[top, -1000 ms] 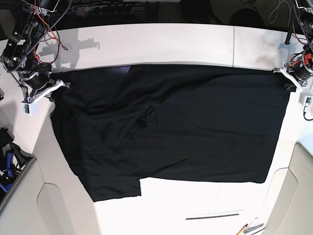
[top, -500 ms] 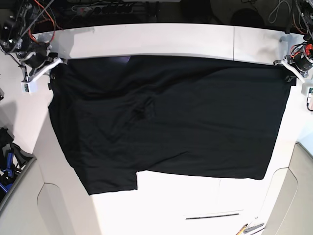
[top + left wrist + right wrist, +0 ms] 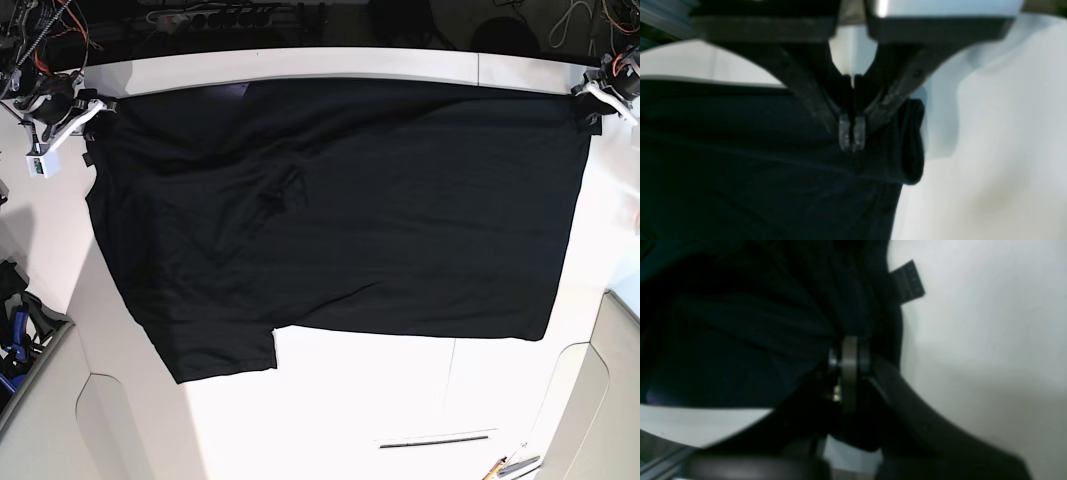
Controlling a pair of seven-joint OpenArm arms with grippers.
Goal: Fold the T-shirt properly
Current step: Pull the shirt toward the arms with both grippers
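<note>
Two far corners of the T-shirt (image 3: 330, 210) are being pinched, one by each arm, while the rest of the black cloth is lying spread across the white tabletop (image 3: 330, 400), one sleeve reaching toward the near-left side in the base view. Its far edge is running almost straight along the back of the tabletop, and a small knot of wrinkles is sitting left of the middle.

In the left wrist view, the left fingers (image 3: 852, 133) are pressed together on a bunched fold of the hem corner, with the cloth hanging down and away from them. In the right wrist view, the right fingers (image 3: 849, 370) are likewise clamped on dark cloth, a small tag (image 3: 908, 281) poking out just beside the grip. In the base view, the left gripper (image 3: 592, 100) is sitting at the far right corner and the right gripper (image 3: 85, 105) at the far left corner.

Judging by this, the step in hand is spreading and squaring the shirt, drawing it taut by its far edge, with the far side already folded over. Next, the move is calling for both arms to act evenly: keeping the edge tight and level, laying it flat so the middle wrinkles are smoothing out, then letting go and regrasping for the next fold. Uneven pulling would be skewing the cloth.
</note>
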